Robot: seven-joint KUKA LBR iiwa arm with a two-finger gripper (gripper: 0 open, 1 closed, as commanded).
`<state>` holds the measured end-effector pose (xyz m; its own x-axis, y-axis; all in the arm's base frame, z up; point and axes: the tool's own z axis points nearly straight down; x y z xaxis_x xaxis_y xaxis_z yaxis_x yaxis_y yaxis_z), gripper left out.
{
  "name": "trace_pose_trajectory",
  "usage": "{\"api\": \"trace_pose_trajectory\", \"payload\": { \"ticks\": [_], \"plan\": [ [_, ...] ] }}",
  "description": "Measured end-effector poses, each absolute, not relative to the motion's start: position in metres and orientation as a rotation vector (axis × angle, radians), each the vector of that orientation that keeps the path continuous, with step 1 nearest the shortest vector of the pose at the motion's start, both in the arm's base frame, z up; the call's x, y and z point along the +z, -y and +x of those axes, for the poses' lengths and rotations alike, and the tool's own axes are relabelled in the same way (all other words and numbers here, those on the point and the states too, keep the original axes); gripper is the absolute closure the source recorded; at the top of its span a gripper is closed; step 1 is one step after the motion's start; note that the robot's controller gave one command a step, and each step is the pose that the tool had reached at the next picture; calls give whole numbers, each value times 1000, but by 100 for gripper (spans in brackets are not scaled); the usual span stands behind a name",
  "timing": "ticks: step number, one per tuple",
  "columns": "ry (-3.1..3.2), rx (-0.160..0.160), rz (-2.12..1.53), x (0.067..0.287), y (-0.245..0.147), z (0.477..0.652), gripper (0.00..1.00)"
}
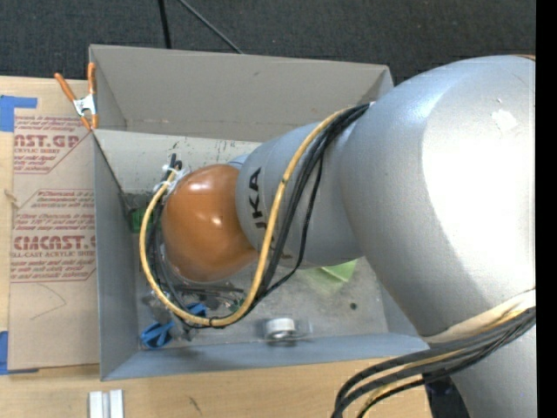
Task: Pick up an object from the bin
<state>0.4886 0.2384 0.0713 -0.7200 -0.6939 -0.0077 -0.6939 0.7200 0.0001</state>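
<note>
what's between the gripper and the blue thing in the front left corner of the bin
Nothing visible lies on the blue piece, but the arm's orange wrist cover hides whatever is beneath it, so the path down cannot be judged.

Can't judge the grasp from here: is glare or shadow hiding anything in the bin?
Camera view: soft glare on the orange wrist cover; the arm shades the bin floor beneath it; the silver disc and blue piece in front are lit.

Grey metal bin (235, 90), holding blue piece (157, 333) just beside pincer (187, 300), silver disc (280, 327) near, green scrap (338, 272) farther off.
</note>
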Motion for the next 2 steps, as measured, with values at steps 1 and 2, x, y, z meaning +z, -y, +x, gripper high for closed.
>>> {"api": "trace_pose_trajectory", "payload": {
  "ticks": [1, 2],
  "plan": [
    [-2908, 2, -1164, 162, -240, 492, 100],
    [-2913, 1, -1143, 279, -227, 501, 100]
  ]
}}
